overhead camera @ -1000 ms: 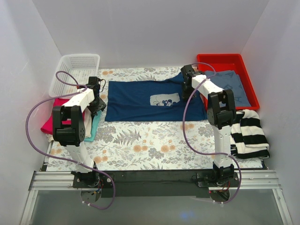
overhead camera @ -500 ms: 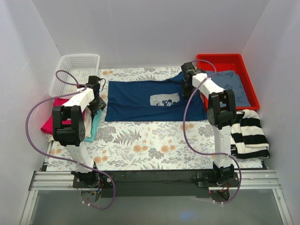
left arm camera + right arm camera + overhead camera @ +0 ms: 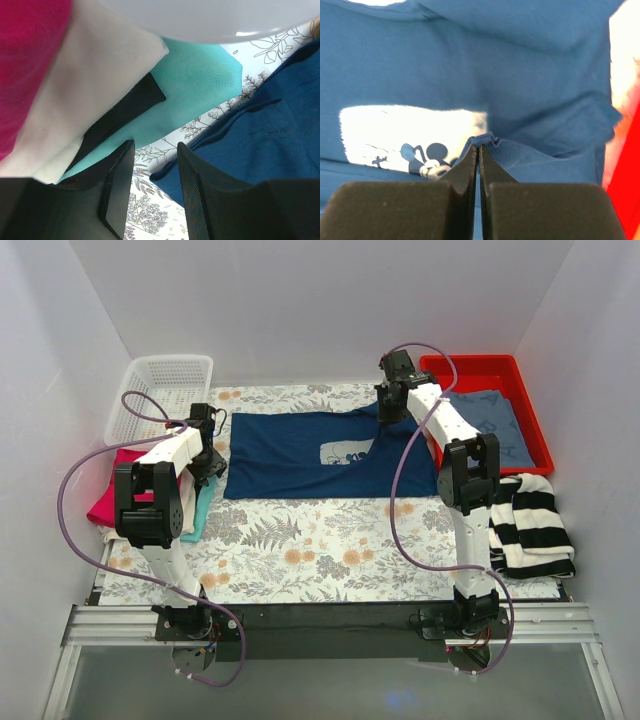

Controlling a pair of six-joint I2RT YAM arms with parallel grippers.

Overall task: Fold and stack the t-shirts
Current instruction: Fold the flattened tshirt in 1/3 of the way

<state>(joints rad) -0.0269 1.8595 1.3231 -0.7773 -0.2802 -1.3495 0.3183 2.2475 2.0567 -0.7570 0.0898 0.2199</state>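
Note:
The navy t-shirt (image 3: 290, 455) lies spread at the back middle of the table. Its pale-blue mouse print (image 3: 343, 452) is partly covered by a lifted fold. My right gripper (image 3: 388, 412) is shut on a pinch of the navy cloth (image 3: 492, 141) and holds it up above the print (image 3: 410, 131). My left gripper (image 3: 207, 466) is open and low at the shirt's left edge. In the left wrist view the gripper (image 3: 155, 150) straddles the navy hem corner (image 3: 165, 175). Beside it lie the teal (image 3: 192, 85), cream (image 3: 85, 90) and red-pink (image 3: 27, 60) shirts.
A white basket (image 3: 165, 390) stands back left. A red tray (image 3: 480, 370) back right holds a grey-blue garment (image 3: 495, 425). A black-and-white striped garment (image 3: 535, 525) lies at the right. The red-pink, cream and teal pile (image 3: 110, 495) sits at the left edge. A floral cloth (image 3: 300, 550) covers the table.
My right gripper has moved back and left, lifting the navy shirt's right part with it, and the fold now covers part of the print. The left arm has barely moved.

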